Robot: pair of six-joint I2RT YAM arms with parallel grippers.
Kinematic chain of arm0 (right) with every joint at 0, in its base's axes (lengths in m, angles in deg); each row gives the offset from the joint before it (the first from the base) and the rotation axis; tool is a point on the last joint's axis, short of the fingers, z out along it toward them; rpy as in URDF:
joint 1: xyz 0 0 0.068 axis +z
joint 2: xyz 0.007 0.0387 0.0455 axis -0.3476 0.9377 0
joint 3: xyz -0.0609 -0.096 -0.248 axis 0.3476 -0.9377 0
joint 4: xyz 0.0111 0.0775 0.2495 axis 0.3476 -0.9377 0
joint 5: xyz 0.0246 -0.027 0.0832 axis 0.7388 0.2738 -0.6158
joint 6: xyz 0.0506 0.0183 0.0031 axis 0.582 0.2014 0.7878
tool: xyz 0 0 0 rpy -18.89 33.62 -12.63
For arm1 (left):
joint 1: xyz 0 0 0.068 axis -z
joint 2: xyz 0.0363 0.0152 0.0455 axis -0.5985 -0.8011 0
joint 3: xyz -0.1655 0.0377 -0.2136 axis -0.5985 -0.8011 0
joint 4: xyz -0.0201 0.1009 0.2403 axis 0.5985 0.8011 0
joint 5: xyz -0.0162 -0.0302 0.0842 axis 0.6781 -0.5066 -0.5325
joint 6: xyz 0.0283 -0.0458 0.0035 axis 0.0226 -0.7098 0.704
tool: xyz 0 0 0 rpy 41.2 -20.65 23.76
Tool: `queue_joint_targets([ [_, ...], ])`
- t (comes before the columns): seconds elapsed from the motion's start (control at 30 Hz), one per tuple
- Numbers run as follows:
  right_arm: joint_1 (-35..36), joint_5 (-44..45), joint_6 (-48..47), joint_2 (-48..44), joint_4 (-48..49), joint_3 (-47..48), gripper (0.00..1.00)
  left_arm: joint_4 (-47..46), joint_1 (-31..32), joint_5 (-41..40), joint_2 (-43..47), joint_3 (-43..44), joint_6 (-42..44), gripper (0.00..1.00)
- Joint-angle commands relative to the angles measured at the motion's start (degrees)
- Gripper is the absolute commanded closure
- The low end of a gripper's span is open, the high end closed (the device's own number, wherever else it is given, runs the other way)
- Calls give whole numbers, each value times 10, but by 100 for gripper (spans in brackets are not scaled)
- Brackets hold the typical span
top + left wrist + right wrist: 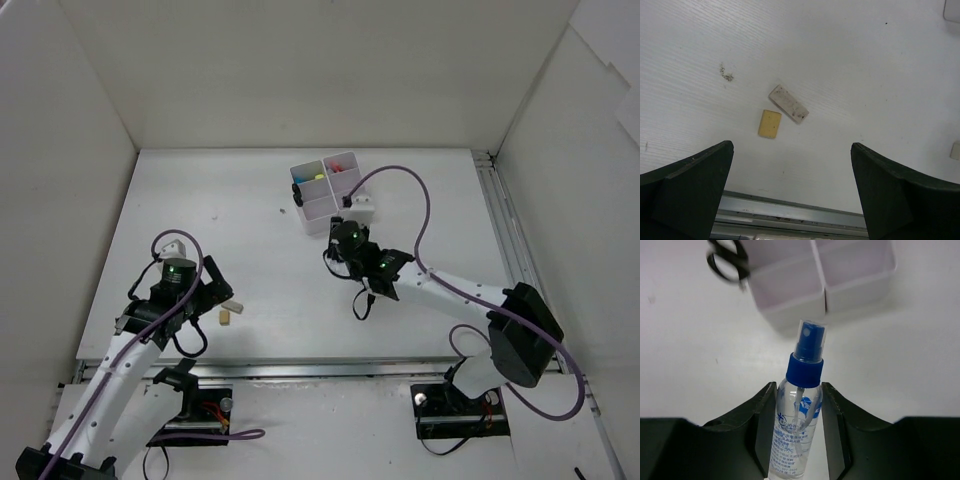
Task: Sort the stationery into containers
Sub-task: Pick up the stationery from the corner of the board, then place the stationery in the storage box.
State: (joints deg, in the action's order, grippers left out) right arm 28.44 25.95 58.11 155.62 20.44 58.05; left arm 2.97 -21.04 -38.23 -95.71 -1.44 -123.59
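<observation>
At the left, our left end effector [208, 308] hangs over the counter [260, 260] with its jaws spread as wide as they go and nothing between them. In its wrist view, two erasers lie loose on the counter just ahead of it: a beige eraser [770, 123] and a white eraser [788, 103], touching at a corner or very nearly. Neither is sorted yet.

Toward the middle, the white organiser [320, 213] sits at the far side of the counter. Its far compartments already hold small coloured items [318, 177]. Black-handled scissors [729, 262] show at its left edge, but we cannot tell whether they rest inside a compartment or against the wall.

At the right, our right end effector [799, 390] has its jaws drawn in on both sides of the blue-capped spray bottle [805, 371], pressing its clear body. The bottle's cap points at the organiser's near wall, just short of it. It is off the counter.

We judge the job partly done: some items are binned, the bottle is in hand, and the two erasers are left.
</observation>
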Motion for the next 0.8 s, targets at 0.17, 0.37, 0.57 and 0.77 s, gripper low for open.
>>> queue_joint_targets([
  [0.17, -112, -13, -326, 48, 509, 52, 100, -36, -3, -34, -15, 24, -21, 1],
  [0.37, -148, -70, -441, 179, 607, 162, 100, -52, -25, -30, -22, 23, -17, 0],
  [0.57, -180, -99, -431, 271, 691, 213, 100, -69, -53, -8, -60, 25, -18, 1],
  [0.77, -203, -120, -432, 337, 719, 262, 100, -73, -70, 4, -89, 30, -12, 1],
])
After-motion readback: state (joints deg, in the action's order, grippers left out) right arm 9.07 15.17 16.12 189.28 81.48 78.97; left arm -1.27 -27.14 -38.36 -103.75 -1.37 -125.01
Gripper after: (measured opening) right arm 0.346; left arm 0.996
